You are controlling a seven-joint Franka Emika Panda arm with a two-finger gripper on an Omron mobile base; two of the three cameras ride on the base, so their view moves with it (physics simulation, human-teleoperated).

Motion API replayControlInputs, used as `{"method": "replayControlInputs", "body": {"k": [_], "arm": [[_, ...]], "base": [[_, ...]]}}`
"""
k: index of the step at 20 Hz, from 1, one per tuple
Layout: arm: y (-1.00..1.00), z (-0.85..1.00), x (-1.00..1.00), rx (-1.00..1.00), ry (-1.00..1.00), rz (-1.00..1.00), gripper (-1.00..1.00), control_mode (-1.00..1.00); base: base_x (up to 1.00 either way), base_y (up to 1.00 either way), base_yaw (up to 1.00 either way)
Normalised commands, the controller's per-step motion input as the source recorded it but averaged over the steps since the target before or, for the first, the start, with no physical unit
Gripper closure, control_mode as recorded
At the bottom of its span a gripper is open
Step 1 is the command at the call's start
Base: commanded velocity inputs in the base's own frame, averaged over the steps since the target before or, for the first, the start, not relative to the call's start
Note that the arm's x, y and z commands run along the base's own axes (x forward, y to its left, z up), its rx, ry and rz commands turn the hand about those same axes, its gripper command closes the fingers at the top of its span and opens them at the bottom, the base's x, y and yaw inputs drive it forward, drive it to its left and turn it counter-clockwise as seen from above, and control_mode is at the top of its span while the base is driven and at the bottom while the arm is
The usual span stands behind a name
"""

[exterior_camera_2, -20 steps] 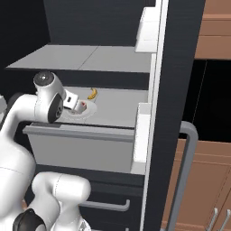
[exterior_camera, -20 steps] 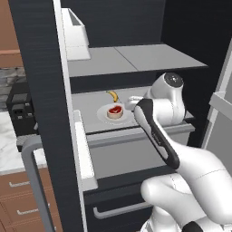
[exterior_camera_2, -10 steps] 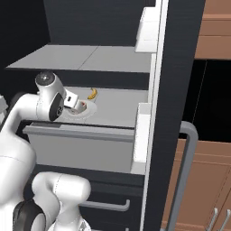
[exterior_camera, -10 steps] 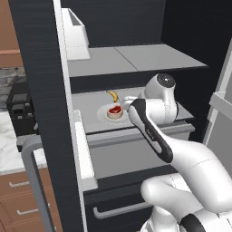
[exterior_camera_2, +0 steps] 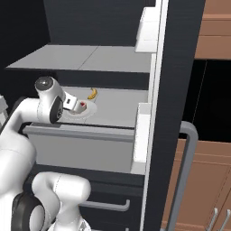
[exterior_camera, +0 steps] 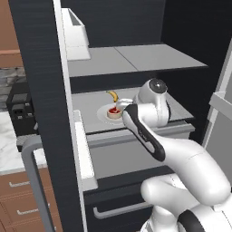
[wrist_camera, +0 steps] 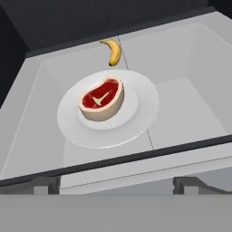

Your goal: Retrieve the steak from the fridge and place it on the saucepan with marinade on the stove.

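Observation:
The steak (wrist_camera: 102, 99) is a small red cut with pale marbling, lying on a white plate (wrist_camera: 136, 122) on the fridge (exterior_camera: 41, 90) middle shelf. From the bases the steak (exterior_camera: 114, 110) (exterior_camera_2: 83, 104) sits just beyond my hand. My gripper (wrist_camera: 118, 185) is open, hovering at the shelf's front edge short of the plate, with nothing between its fingertips (wrist_camera: 45, 185). The saucepan, marinade and stove are out of view.
A small yellow banana (wrist_camera: 113, 52) lies behind the plate. A grey upper shelf (exterior_camera: 136, 63) hangs low over the hand. The open left door (exterior_camera: 77, 149) and right door (exterior_camera_2: 158, 113) with their bins flank the arm. A drawer front (exterior_camera_2: 81, 149) runs below the shelf.
My hand has edged a little closer to the plate, sliding left in the left base view. The jaws stay open and the steak has not moved.

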Motion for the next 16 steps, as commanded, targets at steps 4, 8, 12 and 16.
{"method": "replayControlInputs", "body": {"k": [4, 8, 12, 16], "arm": [[0.04, 0.00, 0.20, 0.00, 0.00, -0.10, -1.00, -1.00], [0.02, 0.00, 0.14, 0.00, 0.00, -0.12, -1.00, -1.00], [0.03, 0.00, 0.09, 0.00, 0.00, -0.11, -1.00, -1.00], [0.00, -0.04, 0.11, 0.00, 0.00, -0.06, -1.00, -1.00]], "base": [[0.00, 0.00, 0.00], [0.00, 0.00, 0.00], [0.00, 0.00, 0.00], [0.00, 0.00, 0.00]]}}
